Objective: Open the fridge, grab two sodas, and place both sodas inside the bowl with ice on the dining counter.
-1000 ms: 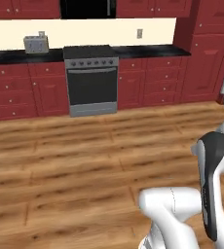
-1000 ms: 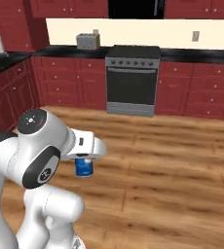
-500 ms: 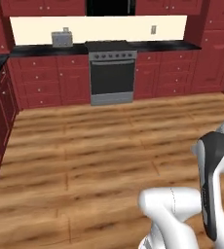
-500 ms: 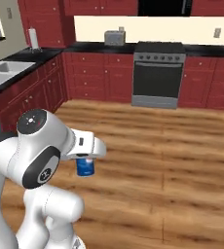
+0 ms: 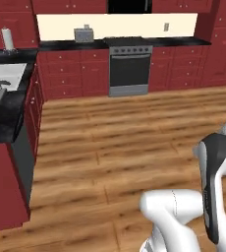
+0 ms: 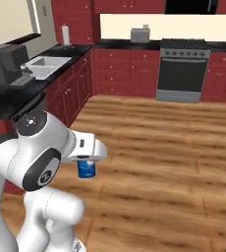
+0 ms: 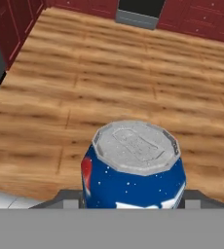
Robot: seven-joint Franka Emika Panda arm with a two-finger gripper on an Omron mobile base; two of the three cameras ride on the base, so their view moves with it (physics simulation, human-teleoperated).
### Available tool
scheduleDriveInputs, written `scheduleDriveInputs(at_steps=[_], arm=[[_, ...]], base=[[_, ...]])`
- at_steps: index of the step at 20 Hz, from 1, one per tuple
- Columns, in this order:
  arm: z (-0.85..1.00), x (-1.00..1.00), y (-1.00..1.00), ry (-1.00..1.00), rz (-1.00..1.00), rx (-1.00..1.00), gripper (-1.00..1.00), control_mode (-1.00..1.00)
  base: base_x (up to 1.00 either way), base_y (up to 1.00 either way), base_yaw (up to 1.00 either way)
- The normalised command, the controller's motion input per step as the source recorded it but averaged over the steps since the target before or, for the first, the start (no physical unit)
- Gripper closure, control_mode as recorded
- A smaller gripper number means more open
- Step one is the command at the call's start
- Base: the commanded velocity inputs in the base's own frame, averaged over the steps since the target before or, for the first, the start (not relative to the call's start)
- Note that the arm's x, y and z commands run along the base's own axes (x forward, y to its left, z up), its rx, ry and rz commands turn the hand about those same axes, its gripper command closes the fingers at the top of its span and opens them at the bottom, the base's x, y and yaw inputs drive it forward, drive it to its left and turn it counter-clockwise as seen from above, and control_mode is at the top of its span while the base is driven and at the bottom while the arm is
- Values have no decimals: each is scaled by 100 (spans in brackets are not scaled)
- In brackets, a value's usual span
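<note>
Both base views look forward and down across the wood floor (image 5: 115, 133) toward the stove (image 5: 129, 69), at upper centre left-side, upper right right-side. The hand view hangs close above a blue can (image 7: 133, 170).

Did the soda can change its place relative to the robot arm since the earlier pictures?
No. The soda can hangs under the same white arm as before; only the kitchen behind shifted, because the base moved.

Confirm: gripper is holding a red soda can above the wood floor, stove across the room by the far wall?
Not quite. The can in the gripper is blue with a silver top and only a small red patch, as the hand view shows. The rest holds: it hangs above the wood floor, and the stove stands across the room by the far wall.
</note>
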Motion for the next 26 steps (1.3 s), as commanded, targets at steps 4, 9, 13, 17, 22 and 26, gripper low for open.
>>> scheduleDriveInputs(at_steps=[4, 9, 13, 17, 22, 26], arm=[[0, 0, 0, 0, 0, 0, 100, 100], [0, 0, 0, 0, 0, 0, 100, 100], [0, 0, 0, 0, 0, 0, 100, 100], [0, 0, 0, 0, 0, 0, 100, 100], [0, 0, 0, 0, 0, 0, 100, 100], [0, 0, 0, 0, 0, 0, 100, 100]], base=[[-64, 100, 0], [-38, 100, 0], [-32, 100, 0], [-30, 100, 0], [-28, 100, 0], [-27, 100, -2]])
